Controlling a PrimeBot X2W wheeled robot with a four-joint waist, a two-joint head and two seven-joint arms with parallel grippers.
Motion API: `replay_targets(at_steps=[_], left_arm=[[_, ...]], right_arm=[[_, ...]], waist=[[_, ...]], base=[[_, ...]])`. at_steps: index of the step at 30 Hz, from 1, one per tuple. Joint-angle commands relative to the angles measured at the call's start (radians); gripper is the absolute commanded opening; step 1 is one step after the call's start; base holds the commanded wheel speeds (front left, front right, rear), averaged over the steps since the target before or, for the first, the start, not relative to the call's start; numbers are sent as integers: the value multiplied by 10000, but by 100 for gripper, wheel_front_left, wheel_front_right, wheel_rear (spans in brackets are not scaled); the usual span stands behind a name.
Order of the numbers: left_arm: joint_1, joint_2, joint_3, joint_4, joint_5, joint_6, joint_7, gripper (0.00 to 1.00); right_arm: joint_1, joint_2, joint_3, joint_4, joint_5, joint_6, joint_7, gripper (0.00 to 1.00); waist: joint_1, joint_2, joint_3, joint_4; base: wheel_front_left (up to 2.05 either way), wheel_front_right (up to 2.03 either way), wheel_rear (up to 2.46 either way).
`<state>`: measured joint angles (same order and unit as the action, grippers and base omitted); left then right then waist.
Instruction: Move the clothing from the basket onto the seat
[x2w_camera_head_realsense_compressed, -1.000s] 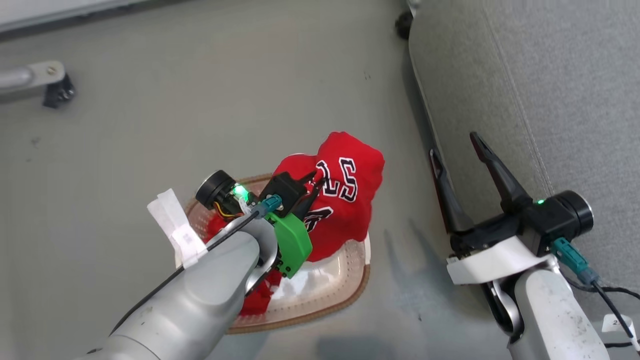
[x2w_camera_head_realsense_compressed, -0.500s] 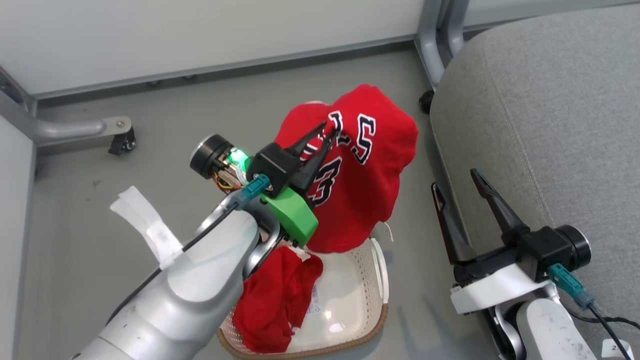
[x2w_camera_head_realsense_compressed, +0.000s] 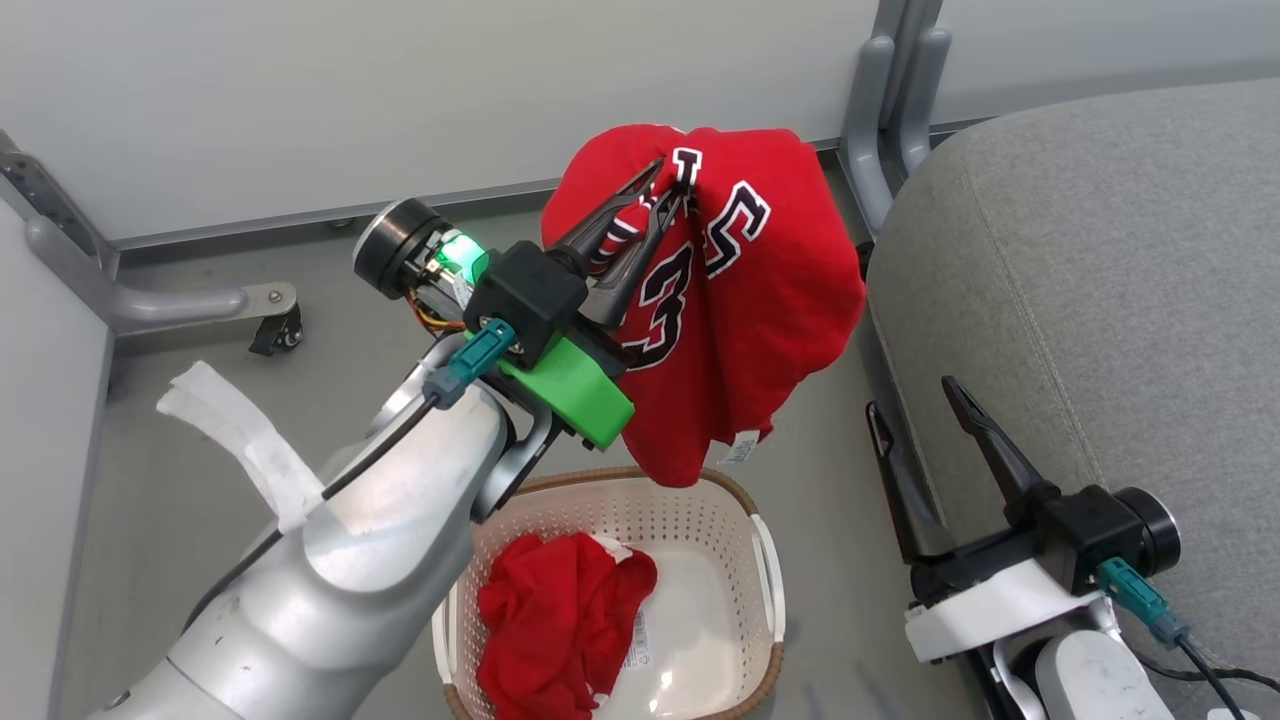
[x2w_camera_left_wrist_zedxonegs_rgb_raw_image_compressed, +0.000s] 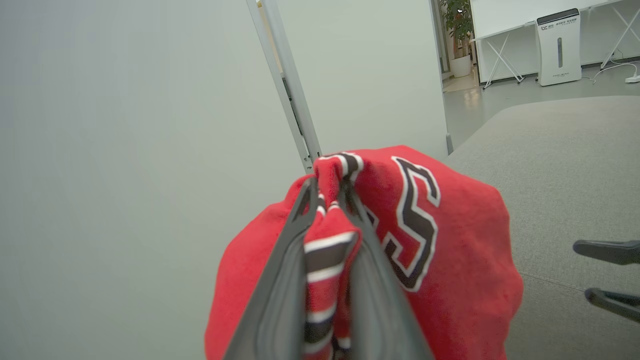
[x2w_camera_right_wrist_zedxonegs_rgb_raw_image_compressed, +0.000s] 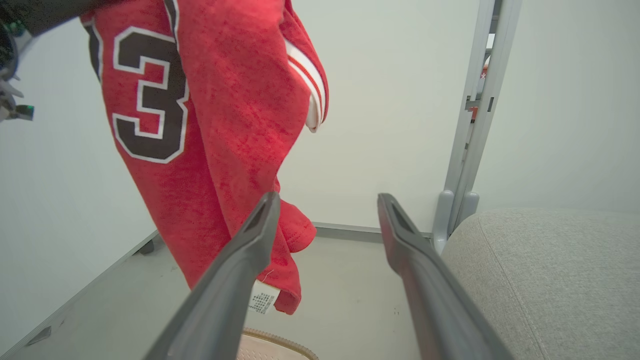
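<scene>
The left end effector (x2w_camera_head_realsense_compressed: 665, 185) is closed on a bunched fold of the jersey (x2w_camera_head_realsense_compressed: 760, 270). The jersey is held in the air above the basket (x2w_camera_head_realsense_compressed: 722, 540), clear of its rim. It hangs in a loose bundle, and the number 3 and a small white label at the lower hem can be seen. The basket stands on the floor (x2w_camera_head_realsense_compressed: 200, 420), near the seat (x2w_camera_head_realsense_compressed: 1100, 250). One red garment (x2w_camera_head_realsense_compressed: 560, 620) lies in the basket, crumpled against its left side, and the white bottom is exposed to the right of it. The right end effector (x2w_camera_head_realsense_compressed: 912, 397) is held open, its fingers spread wide. It is placed between the basket and the seat, along the seat's edge. The jersey hangs to the left of the seat, apart from it.
</scene>
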<state>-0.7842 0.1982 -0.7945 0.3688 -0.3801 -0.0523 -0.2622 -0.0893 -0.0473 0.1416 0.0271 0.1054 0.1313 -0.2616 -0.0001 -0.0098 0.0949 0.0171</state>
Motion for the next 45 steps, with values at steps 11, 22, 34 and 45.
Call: replay_targets(at_steps=[11, 22, 34, 45], left_arm=[[-92, -204, -159, -372, 83, 49, -35, 0], [18, -641, -474, -849, 189, -121, -35, 0], [242, -711, -644, -1043, 124, -270, -35, 0], [437, -651, -522, -692, 137, -342, -35, 0]], right_arm=[[-188, -35, 400, 54, 13, -10, -30, 100], [-1593, -38, 1236, 1202, 198, -10, -30, 100], [-2388, -125, 2094, 1084, 711, -10, -30, 0], [-1996, -252, 2168, 766, 892, -10, -30, 0]], waist=[[1, 98, 10, 235], [1, 98, 261, 661], [1, 98, 384, 924], [1, 98, 468, 800]], base=[[0, 0, 0], [0, 0, 0], [0, 0, 0], [0, 0, 0]])
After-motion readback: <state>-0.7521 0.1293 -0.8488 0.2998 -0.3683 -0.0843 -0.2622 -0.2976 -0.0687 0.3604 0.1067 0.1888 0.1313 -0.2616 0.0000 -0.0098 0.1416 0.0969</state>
